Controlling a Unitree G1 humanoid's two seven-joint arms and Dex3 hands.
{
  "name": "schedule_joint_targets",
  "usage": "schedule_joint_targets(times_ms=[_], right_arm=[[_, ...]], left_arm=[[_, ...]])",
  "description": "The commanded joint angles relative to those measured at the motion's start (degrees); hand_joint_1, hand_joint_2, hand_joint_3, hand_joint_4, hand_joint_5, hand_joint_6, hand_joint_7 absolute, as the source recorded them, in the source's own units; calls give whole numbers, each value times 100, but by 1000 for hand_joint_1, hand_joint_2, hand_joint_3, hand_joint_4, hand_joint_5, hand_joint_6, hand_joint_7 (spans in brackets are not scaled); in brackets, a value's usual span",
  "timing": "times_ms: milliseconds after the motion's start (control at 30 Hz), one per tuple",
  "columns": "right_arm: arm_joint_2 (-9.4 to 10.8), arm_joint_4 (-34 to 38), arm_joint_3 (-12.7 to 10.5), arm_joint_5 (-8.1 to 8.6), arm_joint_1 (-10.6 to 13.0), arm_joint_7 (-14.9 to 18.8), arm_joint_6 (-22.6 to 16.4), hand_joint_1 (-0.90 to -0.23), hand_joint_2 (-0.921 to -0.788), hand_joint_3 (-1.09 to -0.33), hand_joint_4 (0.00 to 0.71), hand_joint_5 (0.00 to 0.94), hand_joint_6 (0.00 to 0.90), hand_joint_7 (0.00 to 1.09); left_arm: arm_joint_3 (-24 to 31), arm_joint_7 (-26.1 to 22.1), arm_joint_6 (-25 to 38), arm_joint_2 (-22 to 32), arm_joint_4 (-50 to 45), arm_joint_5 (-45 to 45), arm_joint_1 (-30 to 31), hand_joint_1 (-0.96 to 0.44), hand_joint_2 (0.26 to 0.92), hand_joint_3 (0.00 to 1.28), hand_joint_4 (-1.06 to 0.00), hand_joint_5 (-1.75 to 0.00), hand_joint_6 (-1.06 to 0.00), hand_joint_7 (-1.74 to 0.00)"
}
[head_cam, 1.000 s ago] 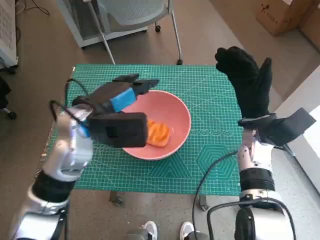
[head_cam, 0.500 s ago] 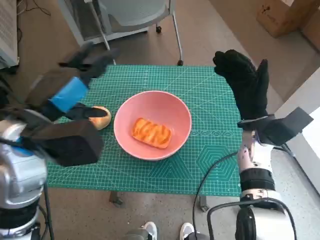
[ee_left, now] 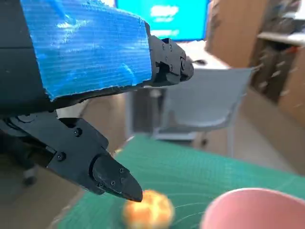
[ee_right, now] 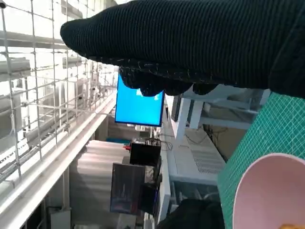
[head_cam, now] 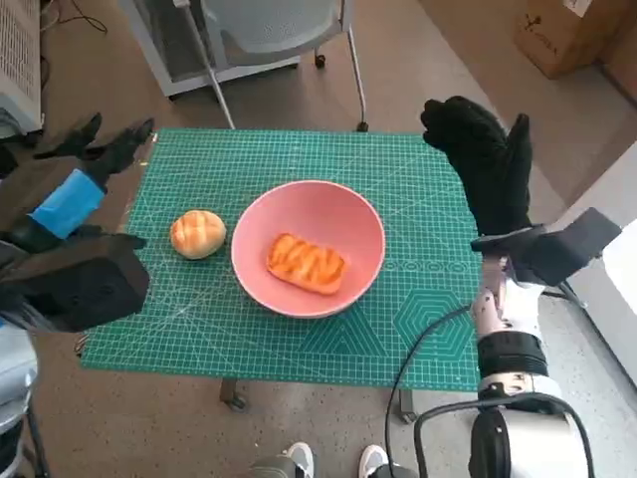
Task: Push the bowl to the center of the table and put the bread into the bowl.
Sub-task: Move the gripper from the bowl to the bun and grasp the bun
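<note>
The left hand (head_cam: 75, 194) hovers off the tabletop's (head_cam: 418, 329) left edge, fingers (head_cam: 114, 144) spread, holding nothing. A round bun (head_cam: 197, 234) lies beside the pink bowl (head_cam: 353, 214) holding the bread (head_cam: 306, 263). The gloved right hand (head_cam: 483, 164) hangs released.

A pink bowl (head_cam: 309, 247) stands upright near the middle of the surface (head_cam: 418, 179), which is covered by a green gridded cutting mat. Inside it, on the bowl's floor, lies an oblong piece of bread (head_cam: 306, 263) with an orange-brown, ridged crust, lying flat and slightly askew. A second bread, a round golden bun (head_cam: 197, 234), sits on the mat just beside the bowl's rim, on the robot's left, apart from it.
</note>
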Motion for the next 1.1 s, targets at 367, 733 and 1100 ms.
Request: schedule_joint_targets(times_ms=[367,733,1100], right_arm=[[13,270,-44,20,-57,197,82,-614,-921,-782,191,1,368,4],[-51,299,-73,-31,-63,240,35,-622,-921,-776,193,2,368,3],[-118,253,-70,-64,-25,187,25,-637,-921,-776,195,1,363,0]], left_arm=[[-792,136,-15,-56,1024,192,-179,-19,700,5,1,1,-137,-2],[-1434,324,-229,-284,2120,293,-654,-71,704,7,1,1,-146,-7],[-2134,850,-768,-639,3705,539,-1255,-89,703,5,1,1,-155,-7]])
